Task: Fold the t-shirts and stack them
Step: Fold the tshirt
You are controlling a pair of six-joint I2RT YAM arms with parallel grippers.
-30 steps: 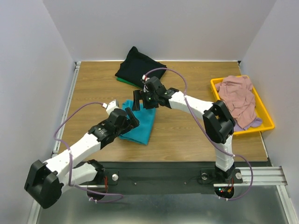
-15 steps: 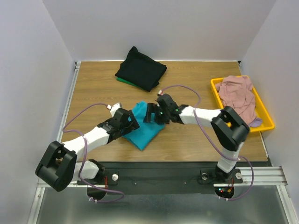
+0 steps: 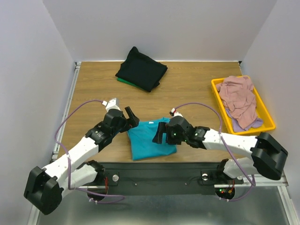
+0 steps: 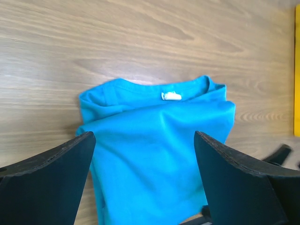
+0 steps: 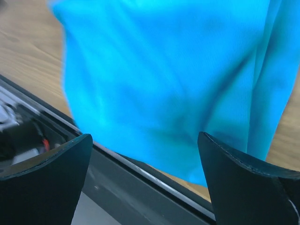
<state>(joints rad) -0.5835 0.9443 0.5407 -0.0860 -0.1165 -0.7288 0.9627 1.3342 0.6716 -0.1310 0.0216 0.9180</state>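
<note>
While under right gripper (image 3: 159, 133), teal t-shirt (image 3: 144, 144)

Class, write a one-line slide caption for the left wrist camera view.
Open left gripper hovers over a folded teal t-shirt, white label showing at the collar, on the wooden table.

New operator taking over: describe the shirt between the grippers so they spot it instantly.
On the wooden table, look at the near edge between the left gripper and right gripper. A folded teal t-shirt lies there, white label at its collar. It alone is bright blue-green: the black shirt sits at the far edge, the pink shirt in the yellow tray.
</note>
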